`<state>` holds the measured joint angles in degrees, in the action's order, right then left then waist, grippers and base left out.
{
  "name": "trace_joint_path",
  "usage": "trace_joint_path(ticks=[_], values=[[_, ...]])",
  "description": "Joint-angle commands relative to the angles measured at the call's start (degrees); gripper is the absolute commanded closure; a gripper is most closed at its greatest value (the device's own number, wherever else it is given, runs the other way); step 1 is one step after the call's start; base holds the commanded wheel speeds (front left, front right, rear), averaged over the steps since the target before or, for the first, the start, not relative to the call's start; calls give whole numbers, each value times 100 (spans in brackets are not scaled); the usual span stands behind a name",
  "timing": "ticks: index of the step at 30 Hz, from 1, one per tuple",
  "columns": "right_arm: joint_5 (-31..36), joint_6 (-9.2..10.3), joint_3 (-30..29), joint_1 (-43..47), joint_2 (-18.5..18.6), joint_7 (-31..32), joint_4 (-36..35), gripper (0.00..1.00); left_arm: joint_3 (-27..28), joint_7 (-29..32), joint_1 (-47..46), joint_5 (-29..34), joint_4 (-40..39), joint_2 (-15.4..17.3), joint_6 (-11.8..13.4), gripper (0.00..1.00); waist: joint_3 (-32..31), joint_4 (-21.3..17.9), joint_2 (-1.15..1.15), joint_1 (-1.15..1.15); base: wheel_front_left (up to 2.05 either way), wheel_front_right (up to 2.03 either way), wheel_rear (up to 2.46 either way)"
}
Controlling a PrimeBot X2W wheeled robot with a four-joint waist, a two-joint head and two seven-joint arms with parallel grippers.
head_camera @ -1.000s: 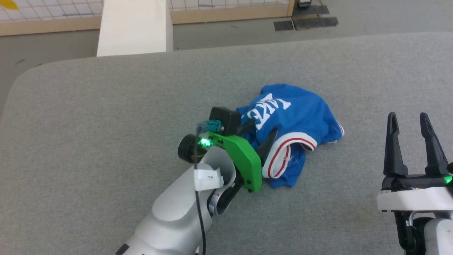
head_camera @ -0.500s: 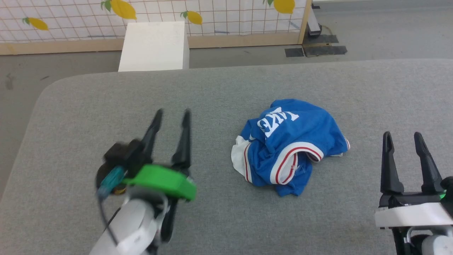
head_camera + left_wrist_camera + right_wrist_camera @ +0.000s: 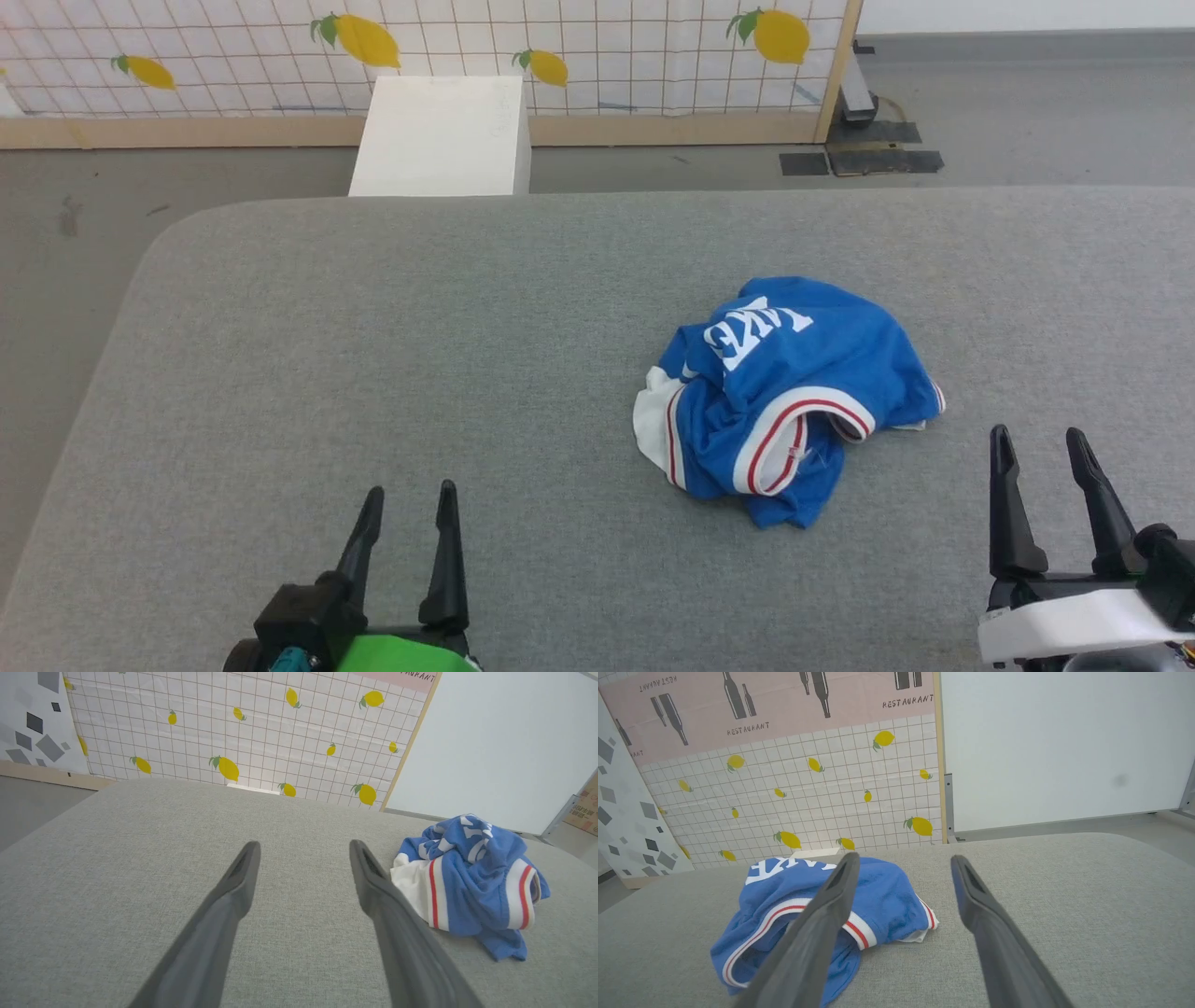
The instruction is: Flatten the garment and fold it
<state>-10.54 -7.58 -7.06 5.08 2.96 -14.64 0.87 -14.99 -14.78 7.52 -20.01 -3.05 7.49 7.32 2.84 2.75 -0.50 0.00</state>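
Observation:
The garment is a bright blue jersey with white lettering and red-and-white trim, lying crumpled in a heap on the grey table, right of centre. In the left wrist view the garment lies to the right of my fingers; in the right wrist view the garment sits ahead and left, partly behind my left finger. My left gripper stands open near the front edge, well left of the heap, holding nothing. My right gripper is open and empty at the lower right, just short of the heap.
The grey padded table has a rounded far-left corner. A white box stands on the floor beyond the far edge. A lemon-patterned tiled panel closes off the back.
My left gripper has let go of the garment and pulled back left and toward the front edge. The head camera has tilted up, showing more of the back wall. The heap has settled.

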Motion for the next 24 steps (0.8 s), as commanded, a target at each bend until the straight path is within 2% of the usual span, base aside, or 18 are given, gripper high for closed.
trace_joint_path(ticks=[1,6,8,14,20,24], values=[[-34,9,-9,-10,-8,40,7,0,86,-21,42,74,-19,-75,-94,0,41,37,50,0,0,0,0],[-71,9,-87,-548,-8,527,-59,0,208,-21,-126,297,-4,-245,-323,0,249,51,50,0,0,0,0],[-149,9,-86,-896,113,861,-72,0,236,-21,-214,377,7,-297,-384,0,358,54,50,0,0,0,0],[-470,9,186,-1847,949,2116,124,0,200,-21,-428,522,57,-410,-502,0,673,154,50,0,0,0,0],[-882,9,685,-2519,1776,3473,757,0,75,-21,-639,575,155,-451,-539,0,1034,365,50,0,0,0,0],[-994,9,1078,-2792,2222,3925,1187,0,-62,-21,-816,530,176,-458,-517,0,1270,567,50,0,0,0,0]])
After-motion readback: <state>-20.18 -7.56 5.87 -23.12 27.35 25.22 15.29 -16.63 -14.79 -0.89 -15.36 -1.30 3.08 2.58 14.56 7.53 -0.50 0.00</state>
